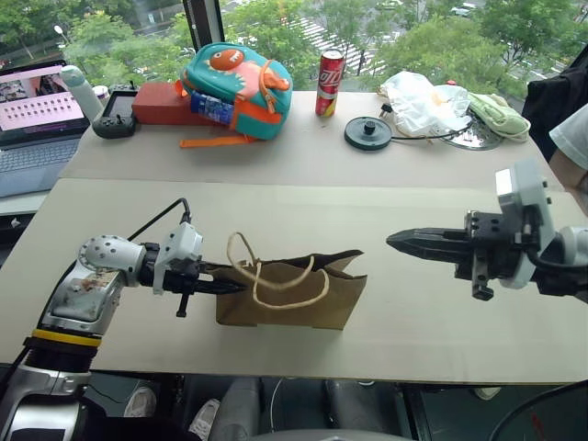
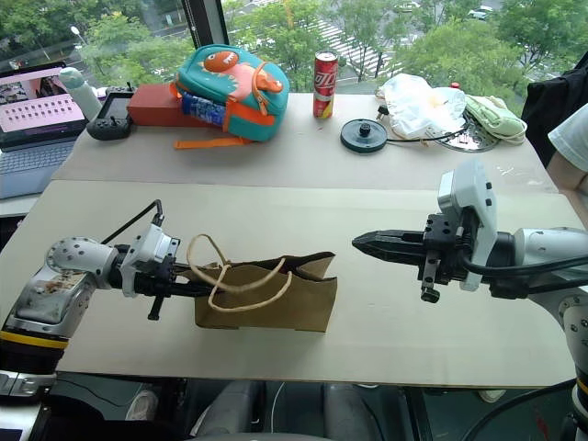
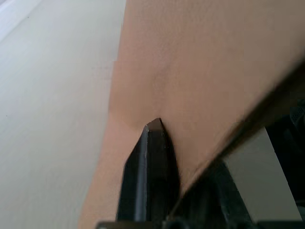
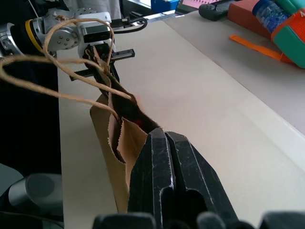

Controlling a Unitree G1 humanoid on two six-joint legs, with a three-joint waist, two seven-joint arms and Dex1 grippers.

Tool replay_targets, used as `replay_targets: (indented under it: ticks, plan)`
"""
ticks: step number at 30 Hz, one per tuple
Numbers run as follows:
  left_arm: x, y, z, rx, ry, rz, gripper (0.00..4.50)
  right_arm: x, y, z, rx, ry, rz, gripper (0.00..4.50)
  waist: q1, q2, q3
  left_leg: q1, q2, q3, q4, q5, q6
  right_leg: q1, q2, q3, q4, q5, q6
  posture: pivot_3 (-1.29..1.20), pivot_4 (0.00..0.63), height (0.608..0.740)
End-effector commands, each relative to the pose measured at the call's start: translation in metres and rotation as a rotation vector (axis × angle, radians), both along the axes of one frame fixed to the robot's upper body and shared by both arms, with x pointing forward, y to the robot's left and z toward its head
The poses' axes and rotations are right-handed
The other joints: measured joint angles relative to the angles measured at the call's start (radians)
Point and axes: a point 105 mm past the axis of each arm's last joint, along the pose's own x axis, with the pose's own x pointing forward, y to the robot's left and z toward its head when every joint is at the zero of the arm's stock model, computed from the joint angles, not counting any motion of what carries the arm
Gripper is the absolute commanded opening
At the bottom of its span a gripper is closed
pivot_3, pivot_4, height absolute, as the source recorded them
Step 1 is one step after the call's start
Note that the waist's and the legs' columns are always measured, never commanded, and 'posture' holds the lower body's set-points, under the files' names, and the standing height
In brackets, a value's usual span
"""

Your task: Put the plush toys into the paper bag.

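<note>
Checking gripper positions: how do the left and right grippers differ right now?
The left gripper sits at the paper bag rim, one finger against its wall; the right gripper hangs clear above the table, fingers shut. Both point inward toward the bag.

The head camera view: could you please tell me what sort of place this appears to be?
Likely an upper-floor office or lab: a laptop on the table, and a window overlooking treetops and a street.

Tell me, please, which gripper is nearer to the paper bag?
Left. The left gripper is at the paper bag, its fingers against the bag's left end by the handles. The right gripper hangs shut, apart from the bag, off its right end.
</note>
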Motion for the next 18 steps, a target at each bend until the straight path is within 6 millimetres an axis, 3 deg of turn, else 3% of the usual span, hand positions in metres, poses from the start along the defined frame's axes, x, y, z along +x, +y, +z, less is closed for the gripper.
replay_targets:
  ticks: [1, 7, 12, 18]
  plan:
    - [-0.002, 0.004, 0.016, -0.003, -0.018, 0.014, 1.88, -0.001, 0.000, 0.005, -0.022, -0.050, 0.009, 0.00, 0.000, 0.000, 0.000, 0.000, 0.000, 0.000, 0.000, 0.000, 0.000, 0.000, 0.000, 0.000, 0.000, 0.000, 0.000, 0.00, 0.150, 0.739]
    - [-0.004, 0.009, 0.046, -0.007, -0.017, 0.032, 1.88, 0.001, -0.002, 0.003, -0.043, -0.054, 0.000, 0.00, -0.001, 0.000, 0.000, 0.000, 0.000, 0.000, 0.000, 0.000, 0.000, 0.000, 0.000, 0.000, 0.000, -0.001, 0.002, 0.00, 0.150, 0.739]
    - [-0.021, 0.021, 0.084, 0.017, 0.060, 0.024, 1.88, 0.001, -0.002, 0.005, -0.063, -0.063, 0.011, 0.00, -0.004, -0.001, 0.001, 0.000, 0.000, 0.000, 0.000, 0.000, 0.000, -0.001, 0.000, 0.000, 0.001, -0.001, 0.002, 0.00, 0.150, 0.739]
    - [-0.030, 0.050, 0.108, 0.032, 0.196, 0.119, 1.88, -0.003, -0.002, 0.009, -0.075, -0.072, 0.032, 0.00, -0.005, -0.001, 0.001, 0.000, 0.001, 0.000, -0.001, 0.000, 0.000, -0.001, 0.001, 0.000, 0.000, -0.002, 0.001, 0.00, 0.150, 0.739]
